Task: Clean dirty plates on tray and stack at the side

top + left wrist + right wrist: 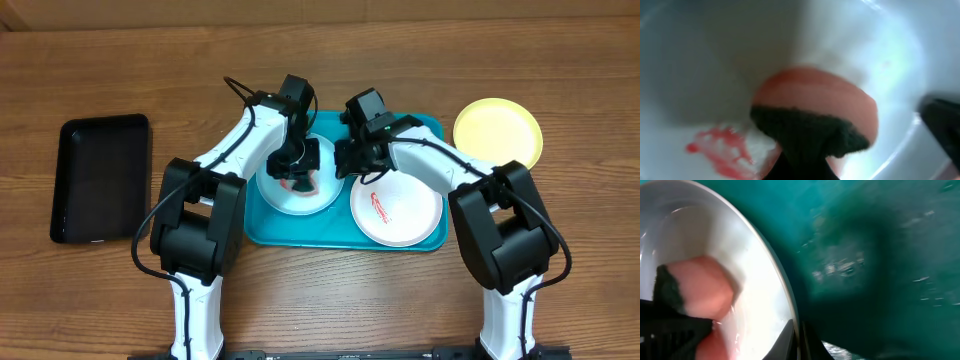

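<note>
The turquoise tray holds two plates. The light blue plate lies on its left half and has a red smear. My left gripper is shut on a pink sponge with a dark green pad and presses it on that plate. My right gripper is shut on this plate's right rim, one finger on each side. The white plate with a red smear lies on the tray's right half. The yellow-green plate lies on the table right of the tray.
A black rectangular tray lies on the wooden table at the far left. The two arms reach close together over the tray's back half. The right wrist view shows the sponge on the plate and the tray floor.
</note>
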